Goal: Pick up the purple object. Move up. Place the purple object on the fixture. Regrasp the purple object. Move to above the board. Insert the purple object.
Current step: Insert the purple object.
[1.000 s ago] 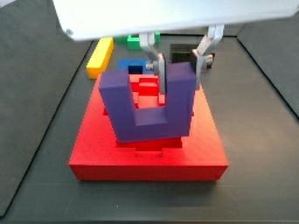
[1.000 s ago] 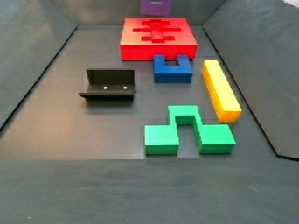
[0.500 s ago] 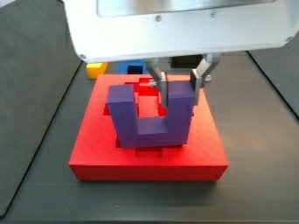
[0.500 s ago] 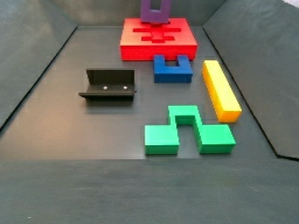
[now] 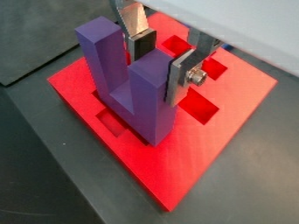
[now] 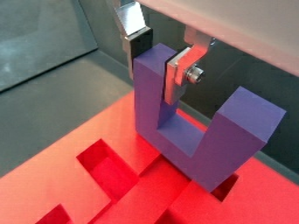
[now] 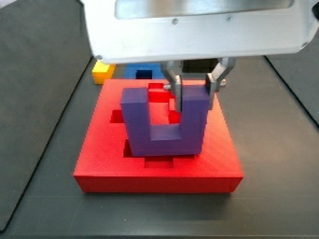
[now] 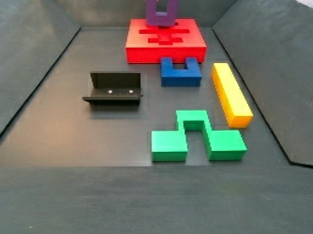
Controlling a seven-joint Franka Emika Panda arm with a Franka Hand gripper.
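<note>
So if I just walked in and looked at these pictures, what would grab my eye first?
Probably the purple object, a chunky U held prongs-up by the gripper, which is clamped on one prong right over the big red board. In a side view, the bright blocks on the dark floor stand out too: a blue block just in front of the board, a long yellow bar beside it, and a green block nearer the camera.

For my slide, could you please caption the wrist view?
Gripper clamps one prong of the upright purple object, its base at the red board.
</note>
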